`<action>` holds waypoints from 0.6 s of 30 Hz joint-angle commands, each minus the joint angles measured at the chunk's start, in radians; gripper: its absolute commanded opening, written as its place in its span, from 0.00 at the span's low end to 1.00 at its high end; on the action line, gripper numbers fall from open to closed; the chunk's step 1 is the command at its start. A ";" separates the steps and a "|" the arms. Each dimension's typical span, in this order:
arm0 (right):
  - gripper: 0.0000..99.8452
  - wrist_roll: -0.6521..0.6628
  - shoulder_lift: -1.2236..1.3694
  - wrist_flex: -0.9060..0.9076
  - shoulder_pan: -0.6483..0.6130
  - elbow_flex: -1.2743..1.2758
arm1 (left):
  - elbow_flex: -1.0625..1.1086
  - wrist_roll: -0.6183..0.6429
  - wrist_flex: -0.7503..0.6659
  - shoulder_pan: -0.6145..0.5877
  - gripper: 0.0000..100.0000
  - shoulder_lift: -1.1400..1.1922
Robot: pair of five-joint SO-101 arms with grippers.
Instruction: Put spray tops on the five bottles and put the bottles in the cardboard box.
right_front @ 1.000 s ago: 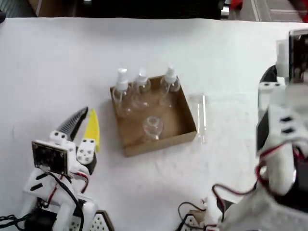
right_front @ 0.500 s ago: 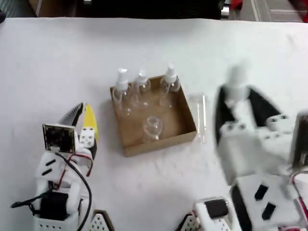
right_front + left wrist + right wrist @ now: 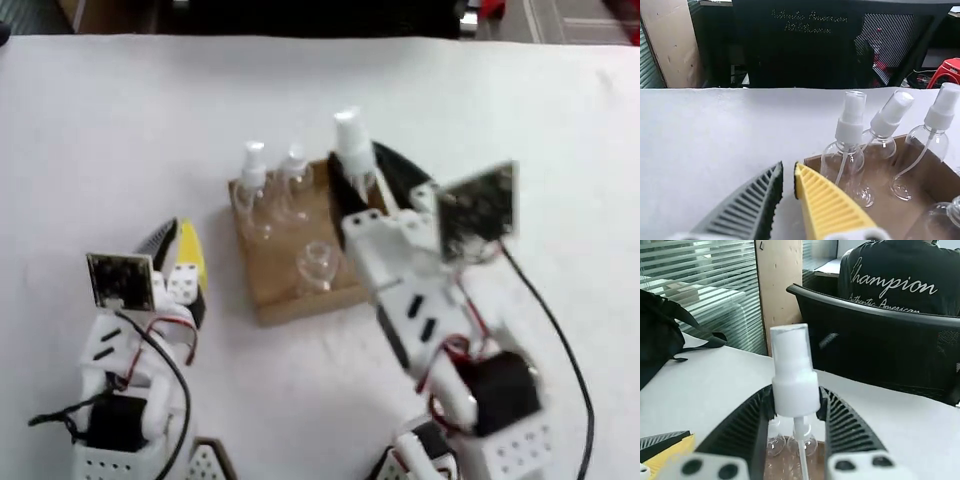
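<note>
Worktop (image 3: 120, 110): white, matte
Chair (image 3: 840, 45): black mesh, beyond the far edge
Blinds (image 3: 695, 275): horizontal slats, daylight through
Wooden panel (image 3: 777, 285): upright, beside the Blinds
Stool (image 3: 947, 70): red, behind the Chair

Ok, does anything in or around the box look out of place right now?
One bottle in the cardboard box has an open neck and no top, while the three capped bottles stand behind it. The right gripper holds a spray top over the box. The middle capped bottle seems to lean.

Three capped bottles (image 3: 255, 195) along cardboard box (image 3: 270, 285) far side; uncapped bottle (image 3: 318, 262) in front; spray top (image 3: 349, 133) over box right part.
</note>
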 commanded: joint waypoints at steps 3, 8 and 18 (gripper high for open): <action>0.02 -0.009 -0.015 -0.325 -0.045 0.183 | -0.008 0.012 -0.037 0.018 0.05 -0.015; 0.02 -0.060 -0.015 -0.501 -0.041 0.315 | -0.008 0.014 -0.037 0.018 0.05 -0.015; 0.02 -0.147 -0.021 -0.579 -0.044 0.331 | -0.008 0.014 -0.037 0.018 0.05 -0.015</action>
